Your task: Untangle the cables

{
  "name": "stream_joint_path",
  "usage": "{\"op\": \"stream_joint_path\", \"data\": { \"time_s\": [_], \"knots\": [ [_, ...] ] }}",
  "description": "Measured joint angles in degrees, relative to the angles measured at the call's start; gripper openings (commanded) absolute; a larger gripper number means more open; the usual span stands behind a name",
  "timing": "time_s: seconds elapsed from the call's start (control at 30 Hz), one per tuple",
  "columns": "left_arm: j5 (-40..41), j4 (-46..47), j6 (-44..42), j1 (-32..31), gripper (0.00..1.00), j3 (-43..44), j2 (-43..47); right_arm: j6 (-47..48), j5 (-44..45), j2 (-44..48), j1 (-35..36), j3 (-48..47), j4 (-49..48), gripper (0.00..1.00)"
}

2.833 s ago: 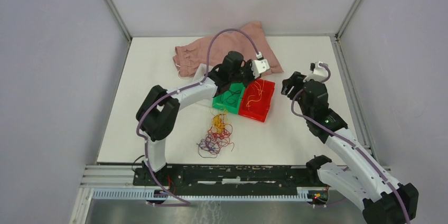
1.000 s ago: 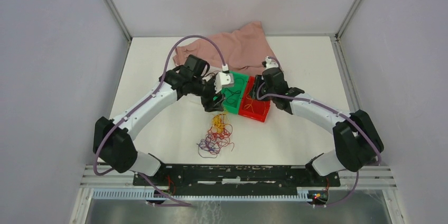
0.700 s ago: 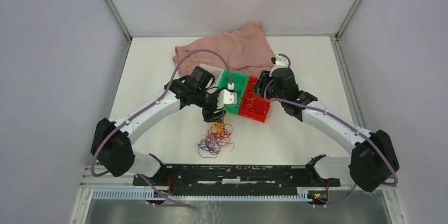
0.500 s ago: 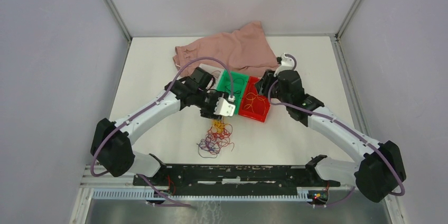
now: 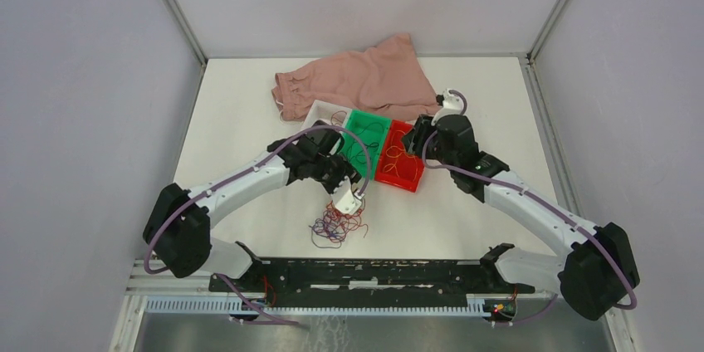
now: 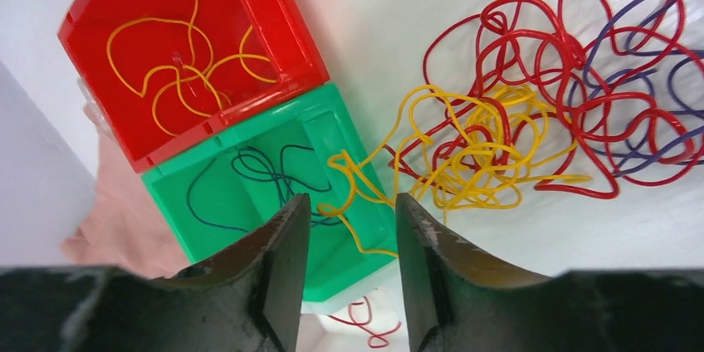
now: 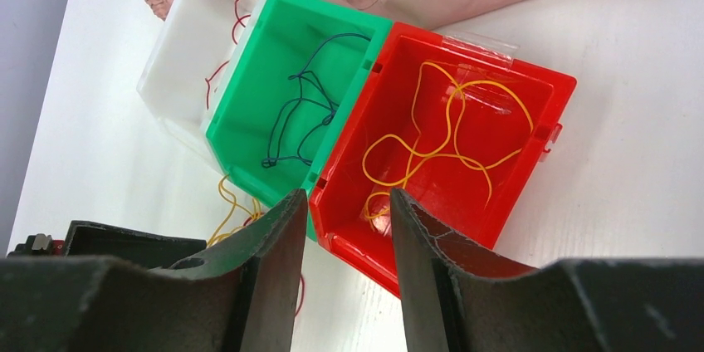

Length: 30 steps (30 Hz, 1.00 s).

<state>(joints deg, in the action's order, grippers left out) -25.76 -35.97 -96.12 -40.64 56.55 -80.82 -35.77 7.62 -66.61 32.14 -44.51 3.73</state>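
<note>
Jaws first: the left gripper (image 6: 349,223) stood open with nothing clamped. Through its gap we saw one yellow strand (image 6: 359,182) trailing out of the cables (image 6: 531,111). These lay on the table (image 6: 374,20) just past the fingertips, to one side, as a loose clump of red, yellow and purple loops. That strand crossed the near corner of the green bin (image 7: 249,119) in the wrist view; we could not tell whether it rested on the rim.

The right gripper (image 7: 344,207) was open and empty too, hanging over the red bin (image 7: 498,186). A dark blue strand lay in the green bin and yellow strands in the red one. Beyond them sat the white bin (image 7: 187,36), with a red strand in it, and farther out the pink cloth (image 5: 365,78).

We judged the main risk to be in the knot itself. The yellow loops were threaded through the red ones, so closing on the strand and lifting could drag the whole clump, or pull it tighter. A careless close could also catch a red loop with the yellow. If the strand did hang on the bin corner, a pull might shift the bin. With both grippers close to the bins, the arms could crowd each other.
</note>
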Motion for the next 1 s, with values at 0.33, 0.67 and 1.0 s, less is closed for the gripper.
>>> {"op": "stream_joint_path", "data": {
  "time_s": [0.33, 0.67, 1.0],
  "knots": [
    [0.3, 4.7, -6.3, -0.8, 0.11, -0.9, -1.0, -1.0, 0.0, 1.1, 0.0, 1.6, -0.1, 0.46],
    [0.0, 4.9, -2.1, -1.6, 0.03, -0.9, 2.4, -1.4, -1.7, 3.0, 0.0, 2.8, -2.4, 0.62],
    [-2.9, -1.7, 27.9, -1.9, 0.03, 15.1, 12.3, 0.2, -15.6, 5.2, 0.0, 6.2, -15.5, 0.73]
  ]
}}
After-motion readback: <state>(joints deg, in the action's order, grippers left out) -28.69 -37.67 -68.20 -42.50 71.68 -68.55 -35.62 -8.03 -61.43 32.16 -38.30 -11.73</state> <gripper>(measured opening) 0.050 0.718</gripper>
